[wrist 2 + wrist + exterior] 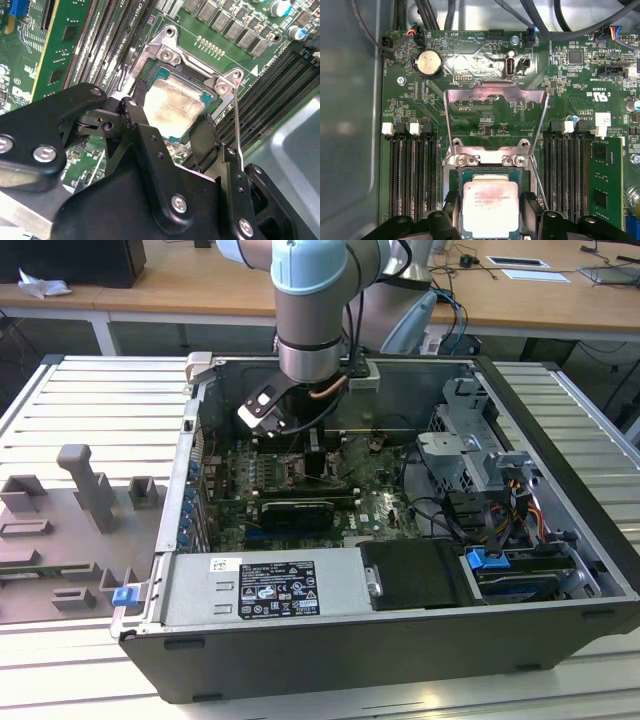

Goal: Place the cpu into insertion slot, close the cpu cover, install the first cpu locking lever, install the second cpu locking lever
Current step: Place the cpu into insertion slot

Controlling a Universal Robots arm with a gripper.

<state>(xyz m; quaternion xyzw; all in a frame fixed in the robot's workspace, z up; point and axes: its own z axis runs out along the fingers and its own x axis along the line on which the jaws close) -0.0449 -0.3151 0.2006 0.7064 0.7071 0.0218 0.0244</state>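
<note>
Bright even light, glare on cpu

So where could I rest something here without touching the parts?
The ribbed table is bare between the grey fixtures and the wooden desks, and past the case on the exterior view's right. Inside, around the cpu under the end effector, it's crowded.

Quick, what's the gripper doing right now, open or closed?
Gripper: open around the cpu, which sits in the insertion slot.
</note>
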